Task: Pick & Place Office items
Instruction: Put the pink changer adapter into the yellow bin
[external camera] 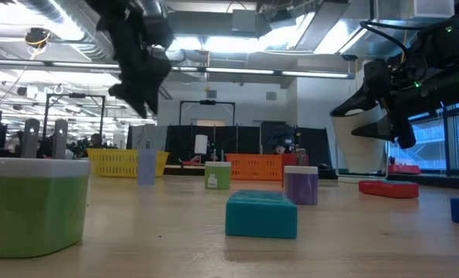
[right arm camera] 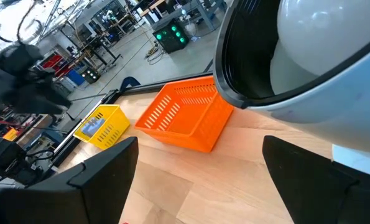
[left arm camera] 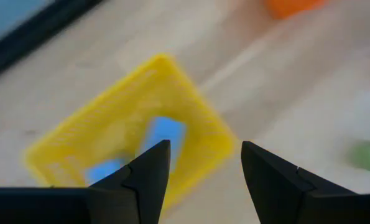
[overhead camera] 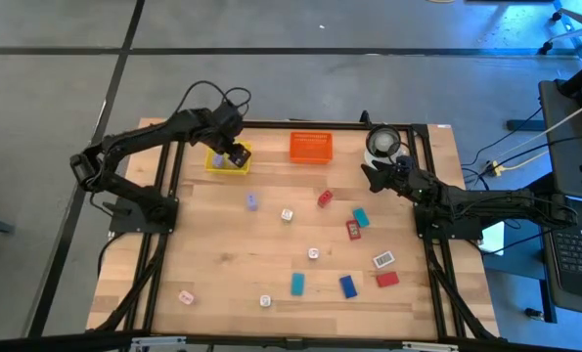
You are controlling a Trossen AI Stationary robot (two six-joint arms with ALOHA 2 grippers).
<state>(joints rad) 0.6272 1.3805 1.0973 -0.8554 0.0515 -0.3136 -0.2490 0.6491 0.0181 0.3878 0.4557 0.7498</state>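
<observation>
Green-and-white block (external camera: 30,202) sits closest to the low camera | left gripper (left arm camera: 204,171) hovers over yellow tray (overhead camera: 227,158), fingers apart, nothing held | blue pieces (left arm camera: 163,134) already in that tray | you've roughly a dozen office items (overhead camera: 313,253) loose beyond it | right gripper (right arm camera: 197,177) wide, empty, farther off by white container (overhead camera: 381,143) | no readable writing

No text, label, brand, number or sign can be read anywhere in these views. A few of the small office items (overhead camera: 383,259) on the tabletop (overhead camera: 222,264) carry dark marks on white faces, but they are too small to make out.
</observation>
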